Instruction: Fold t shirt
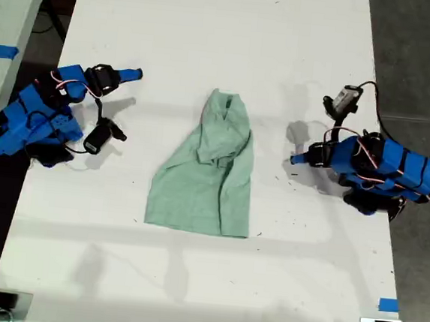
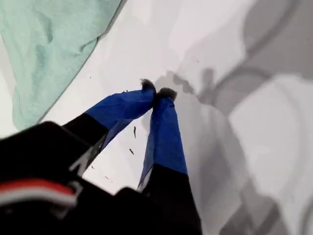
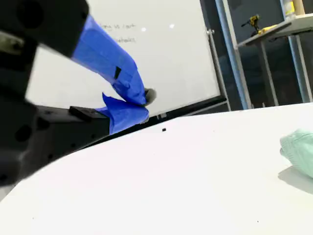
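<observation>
The pale mint-green t shirt (image 1: 210,176) lies wrinkled in the middle of the white table (image 1: 212,25), narrow end far, wide hem near, with one side folded over. My first gripper (image 1: 296,159) rests low on the table at the exterior view's right, pointing at the shirt, shut and holding nothing. Its wrist view shows the blue fingertips (image 2: 156,92) touching, with the shirt's edge (image 2: 44,49) a short way off. My second gripper (image 1: 136,73) sits at the exterior view's left, shut (image 3: 144,100) and holding nothing. The shirt's narrow end (image 3: 299,149) shows well apart from it.
A second table (image 1: 10,7) with blue tape stands beyond the exterior view's left edge. Blue tape (image 1: 388,304) marks the near corner at the exterior view's right. A whiteboard (image 3: 161,54) stands past the table's far side in the second wrist view.
</observation>
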Tool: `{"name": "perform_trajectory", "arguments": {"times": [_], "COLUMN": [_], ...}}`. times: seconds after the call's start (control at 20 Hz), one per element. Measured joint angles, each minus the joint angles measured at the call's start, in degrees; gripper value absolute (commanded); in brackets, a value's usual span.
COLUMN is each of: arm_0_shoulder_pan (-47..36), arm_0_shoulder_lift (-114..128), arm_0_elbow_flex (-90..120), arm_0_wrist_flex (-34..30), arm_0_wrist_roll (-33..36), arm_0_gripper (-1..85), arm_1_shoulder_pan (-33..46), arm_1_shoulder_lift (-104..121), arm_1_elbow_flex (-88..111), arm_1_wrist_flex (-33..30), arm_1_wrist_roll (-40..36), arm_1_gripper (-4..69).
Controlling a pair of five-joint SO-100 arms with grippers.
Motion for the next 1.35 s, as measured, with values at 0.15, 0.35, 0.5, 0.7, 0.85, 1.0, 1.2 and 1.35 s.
{"name": "perform_trajectory", "arguments": {"times": [0.15, 0.35, 0.5, 0.7, 0.85, 1.0, 1.2, 1.35], "arm_0_shoulder_pan": [0.0, 0.0, 0.0, 0.0, 0.0, 0.0, 0.0, 0.0], "arm_0_shoulder_lift": [0.0, 0.0, 0.0, 0.0, 0.0, 0.0, 0.0, 0.0], "arm_0_elbow_flex": [0.0, 0.0, 0.0, 0.0, 0.0, 0.0, 0.0, 0.0], "arm_0_wrist_flex": [0.0, 0.0, 0.0, 0.0, 0.0, 0.0, 0.0, 0.0], "arm_0_wrist_roll": [0.0, 0.0, 0.0, 0.0, 0.0, 0.0, 0.0, 0.0], "arm_0_gripper": [-0.3, -0.3, -0.3, -0.3, -0.3, -0.3, -0.3, -0.3], "arm_1_shoulder_pan": [-0.09, 0.18, -0.44, -1.41, -1.41, -1.41, -1.41, -1.41], "arm_1_shoulder_lift": [0.0, 0.0, 0.0, 0.0, 0.0, 0.0, 0.0, 0.0], "arm_1_elbow_flex": [0.0, 0.09, 0.18, 0.18, 0.18, 0.18, 0.18, 0.18], "arm_1_wrist_flex": [0.0, 2.46, 3.25, 3.25, 3.25, 3.25, 3.25, 3.25], "arm_1_wrist_roll": [-0.97, -2.9, -2.37, -2.37, -2.37, -2.37, -2.37, -2.37], "arm_1_gripper": [2.0, -0.9, -1.1, -1.6, -1.6, -1.6, -1.7, -1.7]}}
